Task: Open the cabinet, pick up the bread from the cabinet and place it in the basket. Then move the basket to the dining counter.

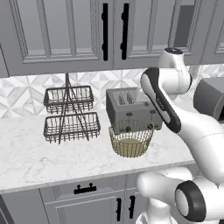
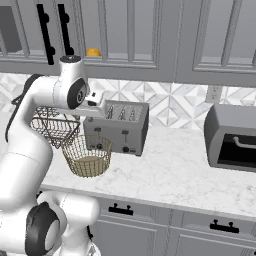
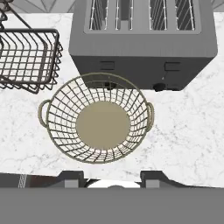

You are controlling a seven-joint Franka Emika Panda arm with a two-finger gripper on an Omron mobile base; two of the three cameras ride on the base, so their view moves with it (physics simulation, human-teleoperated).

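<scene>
1. Left base view: The cabinet (image 1: 65, 35) hangs above the marble worktop (image 1: 35, 157), its black bar handles (image 1: 105, 30) meeting at the centre. The basket (image 1: 130, 138) stands on the worktop, just in front of the grey toaster (image 1: 127, 105). The dark two-tier wire rack (image 1: 70, 113) stands to the left of the basket. The white arm rises from the lower right and bends over the toaster.

2. Right base view: The bread (image 2: 93, 52) shows as an orange-yellow ball at the lower edge of the cabinet. The basket sits below it on the worktop, touching no bread. A grey microwave (image 2: 232, 137) stands far right.

3. Hand view: The gripper (image 3: 112, 178) hangs above the basket, holding nothing. Its finger tips (image 3: 70, 178) stand apart, released. The basket's tan bottom (image 3: 103, 124) is bare.
</scene>
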